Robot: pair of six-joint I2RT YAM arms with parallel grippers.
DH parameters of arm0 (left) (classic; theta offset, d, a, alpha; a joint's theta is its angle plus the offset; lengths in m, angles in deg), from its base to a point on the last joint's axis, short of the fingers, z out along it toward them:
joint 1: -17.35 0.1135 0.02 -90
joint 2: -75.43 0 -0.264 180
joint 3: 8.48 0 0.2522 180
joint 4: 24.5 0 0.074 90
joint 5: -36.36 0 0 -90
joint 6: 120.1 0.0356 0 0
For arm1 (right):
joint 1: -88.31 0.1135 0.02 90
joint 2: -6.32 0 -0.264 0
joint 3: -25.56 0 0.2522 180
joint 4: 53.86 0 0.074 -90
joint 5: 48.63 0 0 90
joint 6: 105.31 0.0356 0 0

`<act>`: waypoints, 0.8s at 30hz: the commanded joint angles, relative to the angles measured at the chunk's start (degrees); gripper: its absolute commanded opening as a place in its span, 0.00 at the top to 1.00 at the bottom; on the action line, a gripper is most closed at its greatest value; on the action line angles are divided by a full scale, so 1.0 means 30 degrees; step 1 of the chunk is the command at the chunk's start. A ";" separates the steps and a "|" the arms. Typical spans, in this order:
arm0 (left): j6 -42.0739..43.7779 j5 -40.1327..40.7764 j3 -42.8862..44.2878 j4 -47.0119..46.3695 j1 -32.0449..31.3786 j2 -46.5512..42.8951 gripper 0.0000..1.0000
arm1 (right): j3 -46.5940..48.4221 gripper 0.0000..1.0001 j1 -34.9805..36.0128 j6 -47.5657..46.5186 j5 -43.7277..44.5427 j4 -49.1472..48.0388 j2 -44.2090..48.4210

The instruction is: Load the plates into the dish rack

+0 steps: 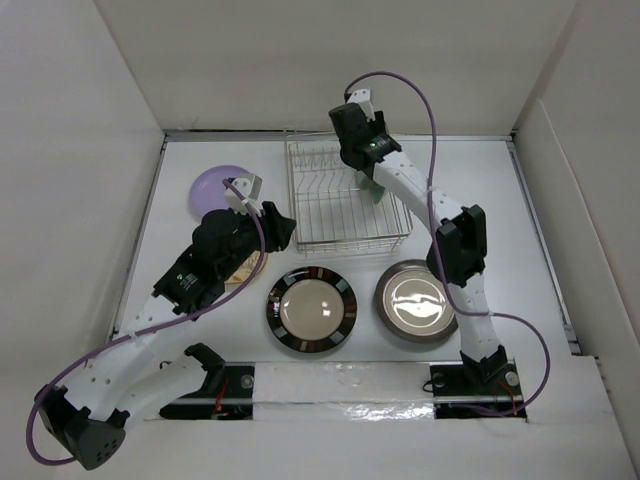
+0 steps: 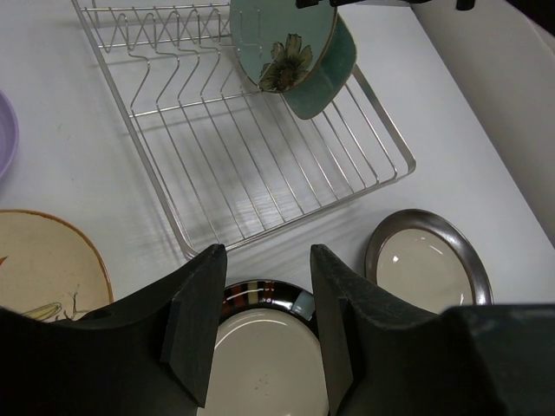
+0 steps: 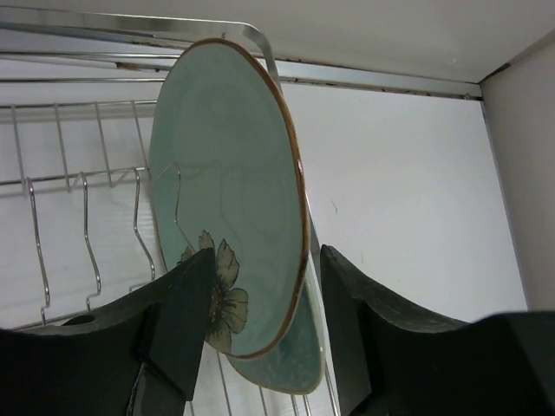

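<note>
Plates: four lie flat on the white table, two stand on edge in the rack.

Nearest, lower middle of the top view: black-rimmed plate (image 1: 311, 311), face up, with the glossy grey-brown plate (image 1: 416, 302) just right of it. The tan plate (image 1: 245, 268) is to their left, mostly under the left arm.

Left gripper (image 2: 264, 260) hovers by the rack's left edge, jaws moderately apart, nothing between them.

Farther, upper left: lavender plate (image 1: 212, 187), flat.

Upper middle: dish rack (image 1: 345, 225), bare wire. On its right side the floral green plate (image 3: 230, 199) stands on edge, tilted. Its flower face points to frame left and its rim line runs near-to-far. The squarish green plate (image 3: 299, 368) is just behind it; can't tell if they touch.

Right gripper (image 3: 264, 286) straddles the floral plate's rim, jaws wider than the plate, gap at one finger, so not clamped.

White walls all round.
</note>
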 commanded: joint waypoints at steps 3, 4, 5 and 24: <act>0.0138 -0.0335 -0.0063 -0.0928 -0.0082 -0.0204 0.59 | -0.0934 0.31 -0.0602 0.1859 -0.2096 -0.0865 0.4100; 0.0138 -0.0306 -0.0063 -0.0928 -0.0082 -0.0233 0.59 | -0.1404 0.29 -0.0604 0.2035 -0.2535 -0.1011 0.4690; 0.0138 -0.0306 -0.0063 -0.0928 -0.0082 -0.0233 0.59 | -0.2018 0.26 -0.0604 0.2095 -0.2684 -0.1505 0.5334; 0.0138 -0.0716 -0.0122 -0.1075 -0.0082 -0.0993 0.63 | -3.1114 0.34 -0.3711 1.6734 -0.8811 0.1414 3.1032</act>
